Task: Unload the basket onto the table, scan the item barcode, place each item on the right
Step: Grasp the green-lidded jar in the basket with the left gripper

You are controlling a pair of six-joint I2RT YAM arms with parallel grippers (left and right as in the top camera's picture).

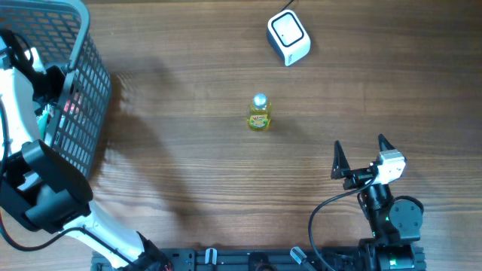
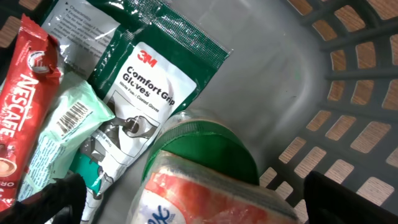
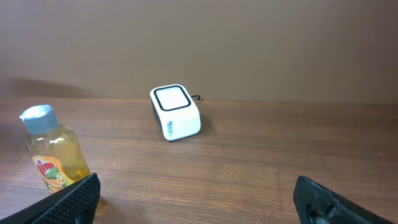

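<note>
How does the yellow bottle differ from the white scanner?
The bottle is yellow, see-through and tall with a light blue cap; the scanner is white, boxy and squat with a dark-framed window. The bottle stands centrally; the scanner sits nearer the far edge. Both rest on the table, untouched.

A basket (image 1: 84, 90) stands at the left edge of the worktop (image 1: 188, 188), and the left gripper (image 2: 205, 194) hangs inside it. In the basket a coffee sachet (image 2: 23, 106) lies leftmost, a barcoded packet (image 2: 62, 127) beside it, and a gloves packet (image 2: 155, 81) to their right. What may be a lidded tub (image 2: 202, 155) overlaps the gloves packet's lower end.

A bottle (image 1: 259, 113) stands upright mid-worktop. The scanner (image 1: 288, 38) sits behind it to the right, well apart. The right gripper (image 1: 360, 143) is at front right.
</note>
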